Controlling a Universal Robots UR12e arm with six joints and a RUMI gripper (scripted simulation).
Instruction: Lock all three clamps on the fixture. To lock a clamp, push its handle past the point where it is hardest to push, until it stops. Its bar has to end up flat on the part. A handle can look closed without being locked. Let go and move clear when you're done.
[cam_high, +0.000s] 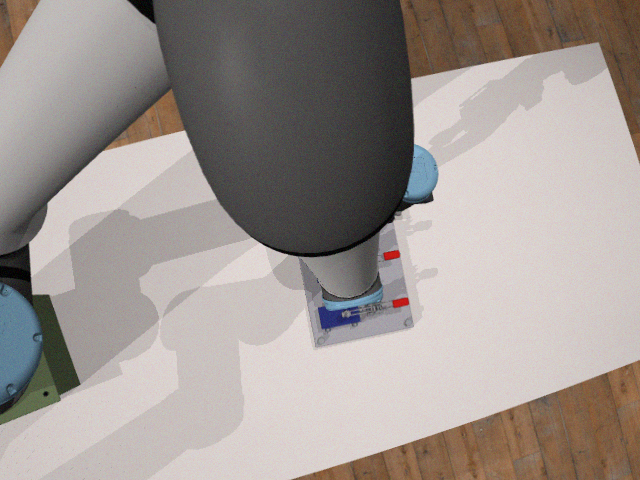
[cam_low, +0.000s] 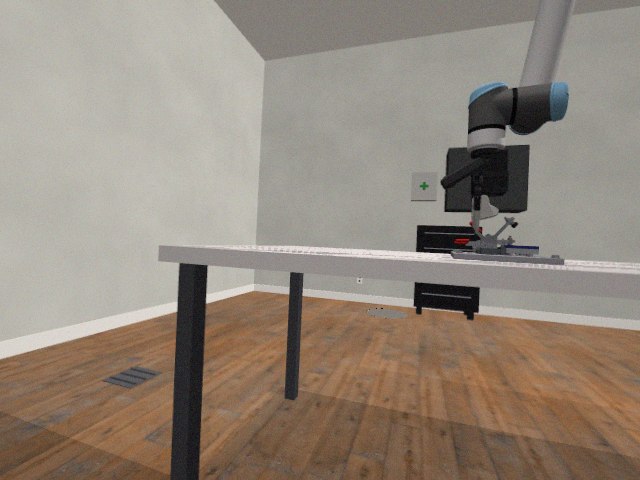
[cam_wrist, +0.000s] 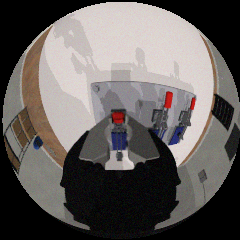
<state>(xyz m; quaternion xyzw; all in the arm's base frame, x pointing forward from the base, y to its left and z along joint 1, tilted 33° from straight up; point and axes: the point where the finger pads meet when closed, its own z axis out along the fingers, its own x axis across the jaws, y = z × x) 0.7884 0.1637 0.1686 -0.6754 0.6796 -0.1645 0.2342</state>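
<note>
A grey fixture plate lies on the white table with three toggle clamps with red handles and blue parts under their bars. In the wrist view my gripper is shut on the red handle of the left clamp, above its blue part. In the side view the gripper comes down from above on that handle, and one clamp bar stands tilted up. The other two handles lie flat; they also show in the wrist view. My arm hides the held clamp in the overhead view.
The arm's green base mount sits at the table's left edge. A dark cabinet and a monitor stand behind the table against the wall.
</note>
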